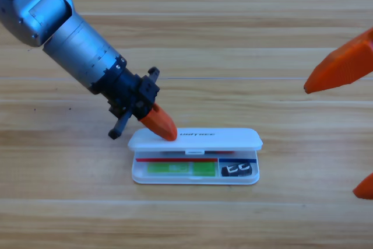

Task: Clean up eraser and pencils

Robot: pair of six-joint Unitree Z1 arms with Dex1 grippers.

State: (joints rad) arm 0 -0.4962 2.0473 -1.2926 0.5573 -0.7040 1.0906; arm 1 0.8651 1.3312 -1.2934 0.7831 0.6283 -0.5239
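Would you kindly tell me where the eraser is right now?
In the high view, the eraser lies in the right compartment of the open white case, right of the green pencil.

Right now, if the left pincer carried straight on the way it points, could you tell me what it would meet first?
The left pincer points down and right, its orange tip at the left end of the white case's lid. It would likely press on that lid at once; it may be touching it already, since depth is unclear.

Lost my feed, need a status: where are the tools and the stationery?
Left tool on white plastic case's lid, left end. Right tool waits at right edge. Pale green pencil and small black eraser inside case.
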